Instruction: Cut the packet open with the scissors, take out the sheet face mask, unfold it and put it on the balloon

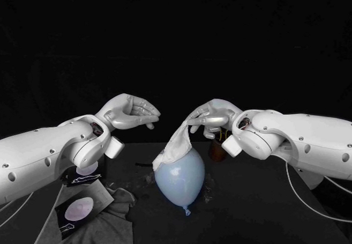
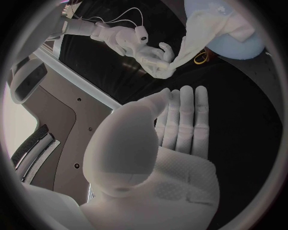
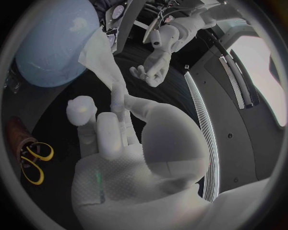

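A pale blue balloon (image 1: 182, 178) lies on the black table, its knot toward me. The white sheet mask (image 1: 178, 141) hangs as a crumpled strip, its lower end resting on the balloon's top. My right hand (image 1: 209, 118) pinches the mask's upper end above the balloon; the right wrist view shows the mask (image 3: 102, 57) running from my fingers (image 3: 114, 139) down to the balloon (image 3: 51, 48). My left hand (image 1: 134, 112) hovers to the left of the mask, holding nothing, its fingers (image 2: 183, 120) stretched side by side. The yellow-handled scissors (image 3: 33, 163) stand in a brown holder (image 1: 218, 149).
Dark packets (image 1: 83, 179) (image 1: 78, 210) lie on the table's left, beside a crumpled grey cloth (image 1: 115, 206). The brown holder stands just behind and right of the balloon, under my right wrist.
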Robot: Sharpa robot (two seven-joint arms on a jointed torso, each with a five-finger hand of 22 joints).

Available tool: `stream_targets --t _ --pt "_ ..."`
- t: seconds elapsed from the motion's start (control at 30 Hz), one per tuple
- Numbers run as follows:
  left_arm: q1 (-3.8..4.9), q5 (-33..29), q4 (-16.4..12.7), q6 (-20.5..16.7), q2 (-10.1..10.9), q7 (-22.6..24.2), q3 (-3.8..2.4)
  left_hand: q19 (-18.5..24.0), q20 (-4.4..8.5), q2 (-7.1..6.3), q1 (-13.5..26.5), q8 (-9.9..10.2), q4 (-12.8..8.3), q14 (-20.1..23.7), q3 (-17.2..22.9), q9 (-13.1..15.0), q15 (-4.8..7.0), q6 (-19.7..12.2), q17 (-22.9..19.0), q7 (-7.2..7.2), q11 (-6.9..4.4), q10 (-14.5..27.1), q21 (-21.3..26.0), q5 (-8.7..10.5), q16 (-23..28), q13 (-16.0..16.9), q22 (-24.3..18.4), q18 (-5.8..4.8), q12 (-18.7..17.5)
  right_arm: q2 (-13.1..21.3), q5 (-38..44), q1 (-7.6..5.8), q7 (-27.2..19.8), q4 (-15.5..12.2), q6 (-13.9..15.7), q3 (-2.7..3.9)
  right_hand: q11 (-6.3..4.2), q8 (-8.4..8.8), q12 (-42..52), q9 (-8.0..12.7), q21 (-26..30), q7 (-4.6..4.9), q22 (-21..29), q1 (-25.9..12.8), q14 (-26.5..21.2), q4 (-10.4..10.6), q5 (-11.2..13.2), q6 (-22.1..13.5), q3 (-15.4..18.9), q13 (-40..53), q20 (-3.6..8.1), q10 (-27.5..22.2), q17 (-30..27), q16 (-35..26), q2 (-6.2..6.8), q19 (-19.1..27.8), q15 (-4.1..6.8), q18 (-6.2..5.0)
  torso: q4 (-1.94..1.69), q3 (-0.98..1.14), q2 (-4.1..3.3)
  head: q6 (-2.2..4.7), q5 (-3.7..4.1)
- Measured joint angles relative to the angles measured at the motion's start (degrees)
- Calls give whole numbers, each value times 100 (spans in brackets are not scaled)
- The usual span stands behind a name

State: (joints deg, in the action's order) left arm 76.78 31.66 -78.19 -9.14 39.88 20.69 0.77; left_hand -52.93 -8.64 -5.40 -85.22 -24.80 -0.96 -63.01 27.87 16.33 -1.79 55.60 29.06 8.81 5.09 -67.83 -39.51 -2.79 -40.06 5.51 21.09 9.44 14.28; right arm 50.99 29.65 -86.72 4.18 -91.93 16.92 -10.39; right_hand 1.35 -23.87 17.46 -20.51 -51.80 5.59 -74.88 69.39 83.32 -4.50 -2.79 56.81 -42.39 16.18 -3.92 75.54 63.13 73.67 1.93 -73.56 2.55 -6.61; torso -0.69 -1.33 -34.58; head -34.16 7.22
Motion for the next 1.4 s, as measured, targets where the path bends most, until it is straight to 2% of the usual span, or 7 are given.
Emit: stream_targets --t 0.1,0.23,0.5,0.83,1.0,1.13,1.4 --pt "1 100 -114 131 11 -30 33 127 224 88 96 123 -23 -392 64 -39 109 60 398 -60 -85 -108 -1086 15 -688 38 738 3 -12 -165 455 -155 315 170 -618 3 0 0 0 0 -3 0 -2 0 0 -1 -22 0 -1 1 0 0 1 0 0 0 -1 1 -3 -8 19 22 -6" --pt "-14 188 -196 243 -45 -110 115 218 289 52 208 140 -15 -459 260 -37 158 102 796 -103 -138 -206 -1690 28 -1281 228 1148 3 159 -393 1002 -319 654 381 -1389 2 1 0 0 0 -45 1 -6 0 0 -7 -23 -2 -7 10 21 0 19 0 0 -21 -1 3 -10 -22 46 47 -9" --pt "-142 216 -402 222 -188 -299 171 321 248 -58 467 139 100 -561 193 58 201 203 1226 -164 -179 -247 -1831 9 -1746 467 1243 2 349 -574 1370 -421 1017 528 -2208 0 1 -1 0 0 -128 -1 -7 0 0 -7 -22 -16 -6 25 22 -1 64 49 0 -44 -2 4 -21 -54 83 53 -37" --pt "-233 391 -621 -93 -202 -650 205 177 298 -110 548 10 250 -1335 172 221 343 200 2730 -287 -355 -460 -2021 -5 -3070 982 1311 -1 959 -539 823 -422 1110 434 -2096 -20 8 -1 24 -1 -268 14 -5 -2 25 13 -200 10 -48 93 22 11 206 146 2 -105 23 7 -22 -52 83 40 -83" --pt "-271 482 -694 -404 -208 -906 219 -542 397 -187 624 142 330 -1816 253 264 397 199 3515 -287 -375 -540 -2625 -5 -3691 1529 2136 -14 1633 -478 421 -409 1110 386 -1896 -27 -6 -1 45 -1 -289 14 -2 -27 33 7 -210 10 -56 100 35 26 247 179 27 -119 31 9 -17 -51 79 29 -77" --pt "-295 542 -744 -671 -209 -1136 225 -822 446 -246 683 143 408 -1932 263 299 444 252 3721 -340 -397 -558 -2857 -5 -3843 1801 2486 -16 1952 -432 143 -395 1104 365 -1713 -29 -12 -2 45 -1 -289 13 -3 -28 33 7 -224 11 -56 107 41 32 249 180 28 -125 31 15 -15 -49 79 29 -72" --pt "-307 609 -811 -1145 -202 -1481 228 -851 474 -376 782 210 528 -1933 240 331 445 231 3642 -321 -414 -474 -2878 -6 -3841 1969 2541 -19 2086 -414 -185 -338 1089 348 -1486 -37 -11 -2 45 -1 -289 11 -6 -35 33 7 -224 11 -56 111 41 31 242 180 35 -124 31 19 -20 -49 79 19 -71"
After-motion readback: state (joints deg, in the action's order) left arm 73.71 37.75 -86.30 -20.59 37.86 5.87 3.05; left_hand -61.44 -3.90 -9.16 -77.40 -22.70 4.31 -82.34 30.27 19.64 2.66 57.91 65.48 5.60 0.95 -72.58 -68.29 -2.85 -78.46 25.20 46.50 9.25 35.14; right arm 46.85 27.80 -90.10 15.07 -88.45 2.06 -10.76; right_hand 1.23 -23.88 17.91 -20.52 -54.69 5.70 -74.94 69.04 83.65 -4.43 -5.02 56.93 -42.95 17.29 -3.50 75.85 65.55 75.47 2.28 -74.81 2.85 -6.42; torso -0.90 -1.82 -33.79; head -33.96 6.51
